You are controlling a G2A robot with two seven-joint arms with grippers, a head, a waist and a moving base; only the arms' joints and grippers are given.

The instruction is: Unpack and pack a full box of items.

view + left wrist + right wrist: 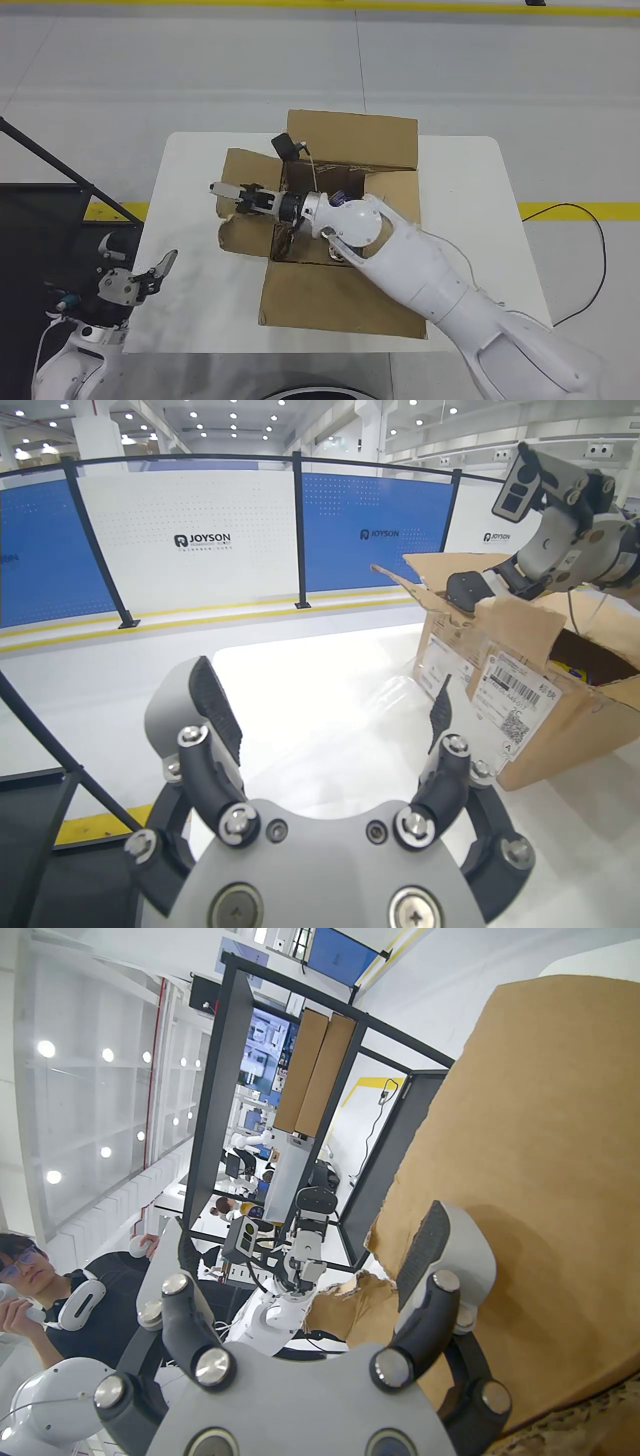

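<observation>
Top view showed the box (330, 295) on the white desk (190, 170) with its flaps folded out. The right end effector (226, 197) was over the box, at the side flap (246, 162). In the right wrist view its fingers (162, 1273) were spread wide, and the torn edge of the flap sat between them. One finger lay against the cardboard, but nothing was pinched. The left end effector (158, 268) hung by the desk's side edge, well apart from the box. It was wide open too and held nothing.

We thought the step was to push that flap down and out of the way, so the box was open for unpacking. To do it well, we would press gently, low on the flap near its fold, because the edge was ripped and could tear more. We would also watch that the box did not slide on the desk.

Inside the box we could see something blue and yellow (575, 672) in the dark. We could not tell what it was, or how many things lay there.
</observation>
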